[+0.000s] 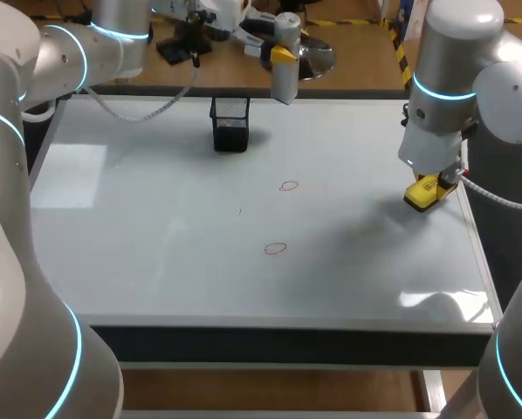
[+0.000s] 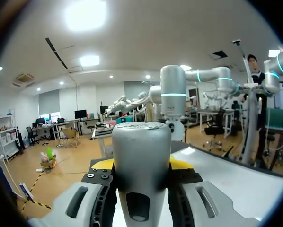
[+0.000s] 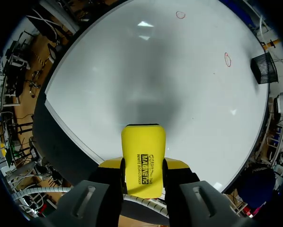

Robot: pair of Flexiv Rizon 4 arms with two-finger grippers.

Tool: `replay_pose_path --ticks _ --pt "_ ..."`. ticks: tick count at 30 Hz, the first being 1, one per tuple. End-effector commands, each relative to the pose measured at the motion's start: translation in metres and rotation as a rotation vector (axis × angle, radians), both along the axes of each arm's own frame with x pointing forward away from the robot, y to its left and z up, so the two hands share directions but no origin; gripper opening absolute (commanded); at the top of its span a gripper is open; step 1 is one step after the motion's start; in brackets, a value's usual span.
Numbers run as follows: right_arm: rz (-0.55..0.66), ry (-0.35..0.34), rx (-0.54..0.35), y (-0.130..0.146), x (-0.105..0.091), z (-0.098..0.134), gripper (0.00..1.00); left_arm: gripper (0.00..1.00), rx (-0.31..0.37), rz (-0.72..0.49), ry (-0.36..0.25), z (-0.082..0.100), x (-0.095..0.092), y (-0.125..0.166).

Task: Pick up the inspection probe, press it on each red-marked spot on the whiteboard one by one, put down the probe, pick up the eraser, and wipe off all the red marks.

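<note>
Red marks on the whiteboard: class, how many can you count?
2. One red mark lies mid-board, nearer the mesh holder; the other mark sits toward the front edge. Others may be hidden.

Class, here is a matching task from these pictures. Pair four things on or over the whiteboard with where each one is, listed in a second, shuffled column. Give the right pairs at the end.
Things:
1. inspection probe
2. eraser
3. black mesh cup
4. red marks

Places:
A. gripped in the right hand
B. drawn near the middle of the whiteboard
C. standing on the whiteboard's far side
D. gripped in the left hand

Pairs: 1-D, 2-A, 3-C, 4-B
</note>
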State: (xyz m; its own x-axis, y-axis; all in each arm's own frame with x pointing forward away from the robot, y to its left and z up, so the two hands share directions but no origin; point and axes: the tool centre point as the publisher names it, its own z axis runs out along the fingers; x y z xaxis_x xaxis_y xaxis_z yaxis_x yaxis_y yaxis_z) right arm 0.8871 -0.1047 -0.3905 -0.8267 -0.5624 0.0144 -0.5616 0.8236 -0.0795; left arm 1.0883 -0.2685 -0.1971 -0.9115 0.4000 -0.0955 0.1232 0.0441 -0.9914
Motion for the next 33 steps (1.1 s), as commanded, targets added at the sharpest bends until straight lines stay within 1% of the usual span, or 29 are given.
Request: replay_pose_path --ticks 1,4,7,11,13,22,25,33 --pt "0.001 0.000 -0.004 0.000 0.000 0.001 0.00 0.00 0.014 -0.161 0.010 -0.002 0.007 -0.001" --pt "0.031 -0.015 0.010 0.007 0.003 0.004 0.00 0.00 0.014 -0.161 0.010 -0.002 0.007 -0.001" --pt "0.074 -0.019 -0.016 0.020 0.004 0.008 0.00 0.00 0.014 -0.161 0.010 -0.002 0.007 -0.001" --pt "0.157 -0.024 -0.029 0.046 0.005 0.012 0.00 0.00 0.014 -0.161 0.010 -0.002 0.007 -0.001" --pt "0.219 -0.022 -0.038 0.065 0.007 0.013 0.00 0.00 0.014 -0.161 0.010 -0.002 0.007 -0.001" --pt "0.445 -0.024 0.011 0.144 0.020 0.008 0.00 0.00 0.014 -0.161 0.010 -0.002 0.007 -0.001" --pt "0.519 -0.020 0.011 0.168 0.024 0.006 0.00 0.00 0.014 -0.161 0.010 -0.002 0.007 -0.001" --pt "0.694 -0.014 0.026 0.224 0.034 0.005 0.00 0.00 0.014 -0.161 0.010 -0.002 0.007 -0.001"
